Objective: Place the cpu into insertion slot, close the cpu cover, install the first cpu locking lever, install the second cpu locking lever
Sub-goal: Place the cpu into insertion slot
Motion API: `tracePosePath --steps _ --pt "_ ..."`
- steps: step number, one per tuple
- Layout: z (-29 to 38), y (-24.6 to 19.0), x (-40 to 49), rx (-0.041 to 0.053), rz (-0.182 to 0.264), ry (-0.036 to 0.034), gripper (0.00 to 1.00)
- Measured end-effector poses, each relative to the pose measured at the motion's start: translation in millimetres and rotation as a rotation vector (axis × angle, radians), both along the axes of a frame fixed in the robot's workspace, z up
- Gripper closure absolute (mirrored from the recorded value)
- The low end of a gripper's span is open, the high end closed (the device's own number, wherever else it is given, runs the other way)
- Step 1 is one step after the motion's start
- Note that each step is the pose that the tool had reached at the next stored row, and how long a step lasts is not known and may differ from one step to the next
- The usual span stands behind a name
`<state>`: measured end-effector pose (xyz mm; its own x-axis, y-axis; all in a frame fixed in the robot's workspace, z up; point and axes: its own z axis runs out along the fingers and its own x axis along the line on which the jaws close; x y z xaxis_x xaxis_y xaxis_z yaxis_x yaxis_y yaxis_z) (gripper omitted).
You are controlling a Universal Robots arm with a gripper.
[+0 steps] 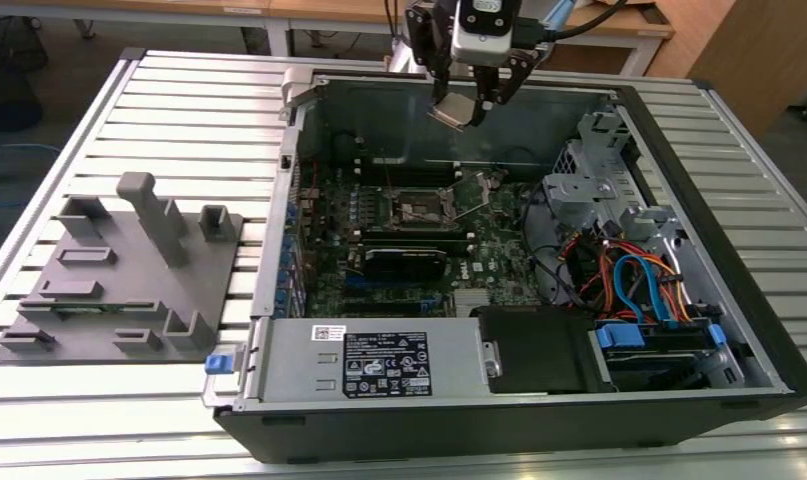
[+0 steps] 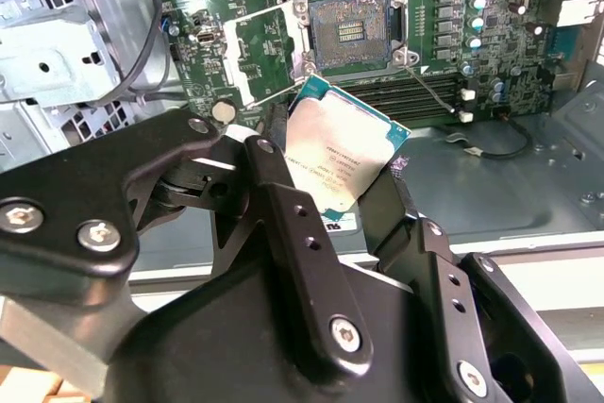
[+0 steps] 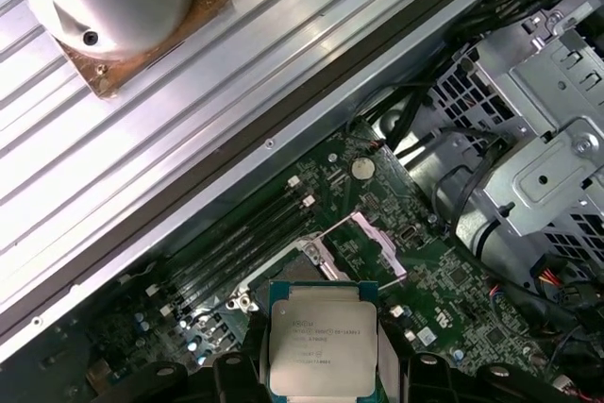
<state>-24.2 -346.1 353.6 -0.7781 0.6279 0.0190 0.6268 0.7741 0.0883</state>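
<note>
Scene: an open desktop computer case of black and grey metal [image 1: 763, 330] lies on its side on a slatted aluminium table [image 1: 176, 100].
End effector: the black two-fingered gripper [image 1: 470, 98] hangs above the far edge of the case, its fingers clamped on the two opposite edges of the chip.
Cpu: the small flat square cpu with a dull silver-grey metal top [image 2: 340, 158] is held tilted in the air, apart from the board and well above it.
Insertion slot: the small square dark insertion slot with a silver rim [image 2: 351, 33] sits empty in the green circuit board [image 1: 497, 250]; in the second wrist view its contacts are bare.
Cpu cover: the thin silver cpu cover frame [image 3: 370, 244] stands swung open beside the slot.
Progress: judged from this, the chip is picked up but not yet seated; closing the cover and fastening both locking levers are left.
Surface: a grey moulded fixture plate with upright pegs [image 1: 123, 290] rests on the table at the exterior view's left, apart from the case.
Room: wooden desks [image 1: 336, 12] stand behind the table on a grey floor.
</note>
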Motion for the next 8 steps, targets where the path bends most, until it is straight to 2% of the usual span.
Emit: tracePosePath --steps 8 --pt "-0.1 0.0 0.0 0.0000 -0.017 0.0000 0.46"
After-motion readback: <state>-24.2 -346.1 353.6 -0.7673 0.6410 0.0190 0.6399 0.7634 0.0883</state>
